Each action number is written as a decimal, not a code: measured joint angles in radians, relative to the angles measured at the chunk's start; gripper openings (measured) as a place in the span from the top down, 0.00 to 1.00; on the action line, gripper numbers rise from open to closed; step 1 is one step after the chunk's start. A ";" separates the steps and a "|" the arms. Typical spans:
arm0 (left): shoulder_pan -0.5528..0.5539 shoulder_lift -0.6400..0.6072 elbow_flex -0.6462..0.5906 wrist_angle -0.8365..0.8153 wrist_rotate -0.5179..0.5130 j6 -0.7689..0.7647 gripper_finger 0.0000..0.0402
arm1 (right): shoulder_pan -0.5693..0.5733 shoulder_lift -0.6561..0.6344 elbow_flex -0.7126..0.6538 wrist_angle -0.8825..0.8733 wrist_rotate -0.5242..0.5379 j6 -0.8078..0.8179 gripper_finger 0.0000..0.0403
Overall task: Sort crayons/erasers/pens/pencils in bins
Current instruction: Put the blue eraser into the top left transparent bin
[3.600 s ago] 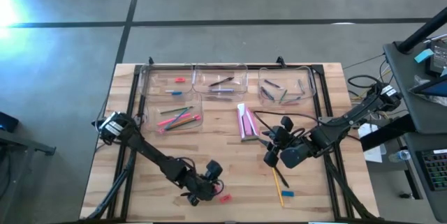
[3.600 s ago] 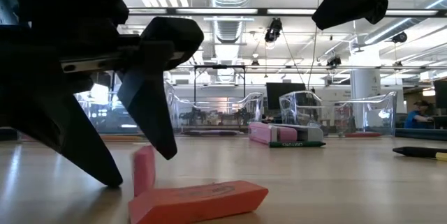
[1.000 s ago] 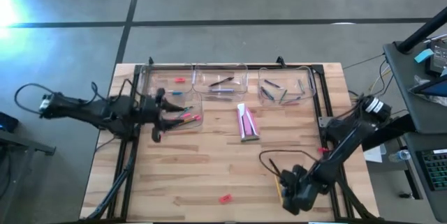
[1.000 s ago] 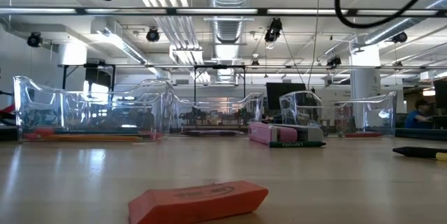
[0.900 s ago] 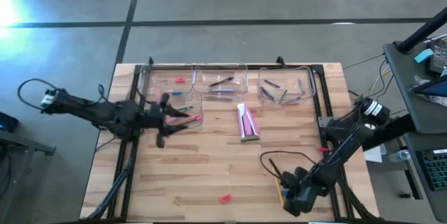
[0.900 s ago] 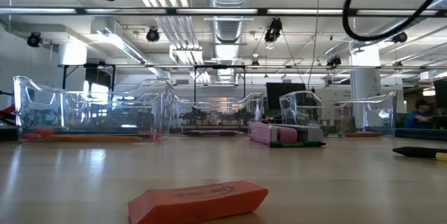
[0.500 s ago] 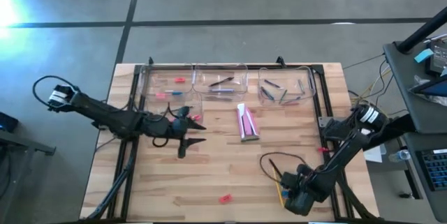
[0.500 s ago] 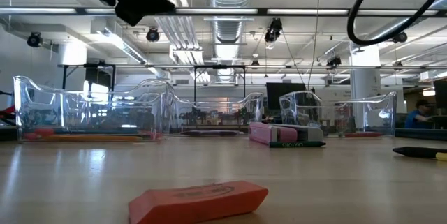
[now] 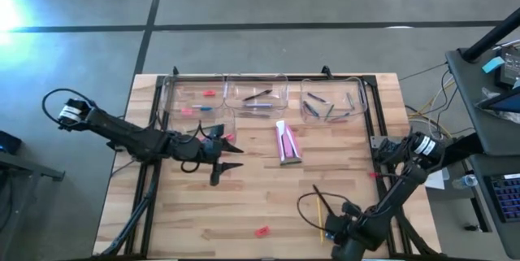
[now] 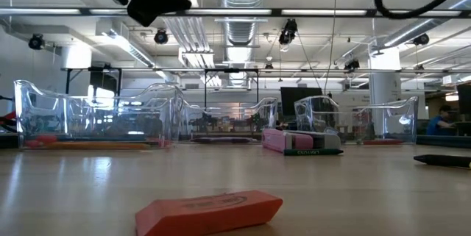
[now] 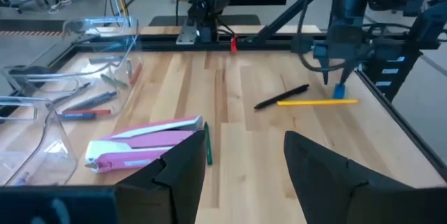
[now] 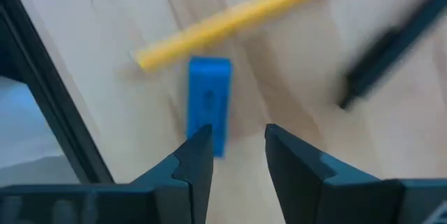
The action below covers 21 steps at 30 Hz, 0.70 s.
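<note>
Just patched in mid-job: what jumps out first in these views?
The pink-red eraser lying alone on the near middle of the table is in the foreground of the low view. At the near right corner, the right gripper hovers with open fingers just beside a small blue block next to a yellow pencil. The left gripper, open and empty, sits by the clear bins.

We cannot see the right gripper (image 9: 335, 232) clearly in the high view; its own arm covers it at the table's near edge. The dark pen (image 12: 394, 46) blurs and runs off the right wrist view's edge. Contents of the clear plastic rectangular bins (image 9: 329, 101) include pens and small erasers.
</note>
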 joint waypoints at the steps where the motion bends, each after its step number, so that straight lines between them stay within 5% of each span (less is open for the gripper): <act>1: 0.000 -0.001 0.000 0.002 0.000 0.000 0.55 | 0.004 -0.001 0.006 -0.014 0.002 0.000 0.69; 21: 0.000 -0.002 -0.001 0.000 0.005 0.000 0.55 | 0.012 0.070 0.101 -0.118 0.024 0.070 0.69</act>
